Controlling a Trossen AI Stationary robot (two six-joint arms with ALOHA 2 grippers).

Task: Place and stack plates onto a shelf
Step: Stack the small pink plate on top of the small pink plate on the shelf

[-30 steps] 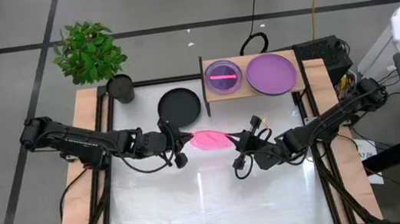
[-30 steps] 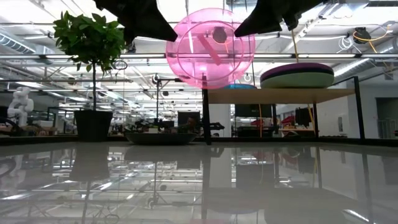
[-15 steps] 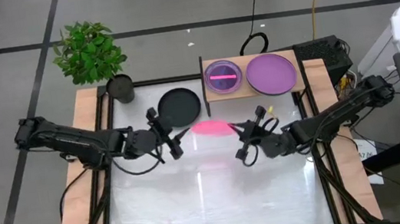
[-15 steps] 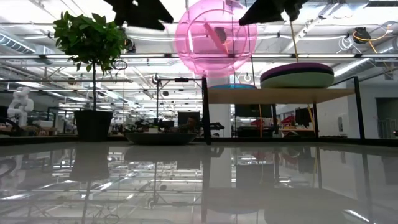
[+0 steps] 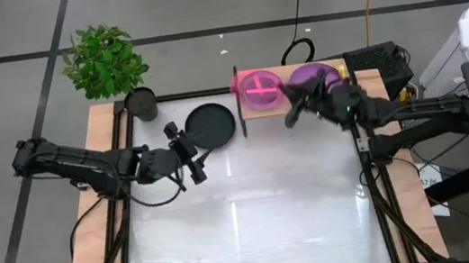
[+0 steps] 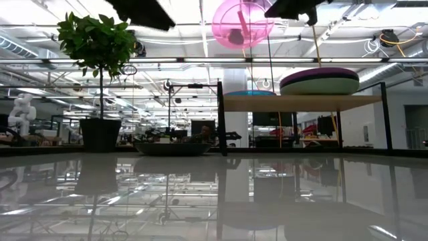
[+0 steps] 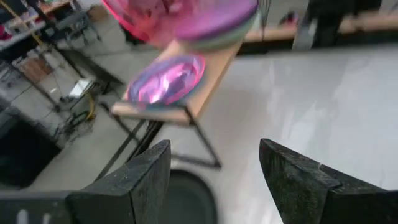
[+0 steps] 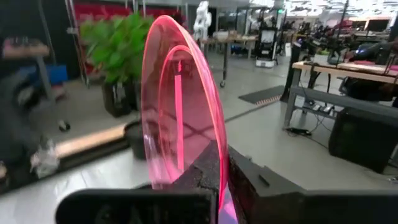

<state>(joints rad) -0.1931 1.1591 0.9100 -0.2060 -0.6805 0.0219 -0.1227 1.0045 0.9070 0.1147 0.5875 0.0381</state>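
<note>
A translucent pink plate (image 5: pixel 256 88) hangs over the left end of the shelf (image 5: pixel 339 98), with my right gripper (image 5: pixel 288 106) shut on it. A purple plate (image 5: pixel 313 76) tops a stack on the shelf's right end (image 6: pixel 319 80). A smaller plate (image 7: pixel 166 79) lies on the shelf's left end under the pink one. A black plate (image 5: pixel 210 124) rests flat on the table. My left gripper (image 5: pixel 197 155) stands open just near of the black plate, holding nothing. My right gripper pinches the pink plate's rim (image 8: pixel 214 163) between its two fingers, reaching in from the table's right. The plate stands on edge in the hold, tilted, lifted clear above the shelf (image 6: pixel 242 23).
A small dark plant pot (image 5: pixel 142 103) with a leafy plant stands at the table's far left corner. Light-wood strips (image 5: pixel 91 214) line both sides of the table. The white tabletop (image 5: pixel 246 221) stretches toward the near edge.
My left gripper has opened, let go of the pink plate and drawn back toward the table's left edge. My right gripper has carried the plate up and toward the far edge, from mid-table to above the shelf's left end.
</note>
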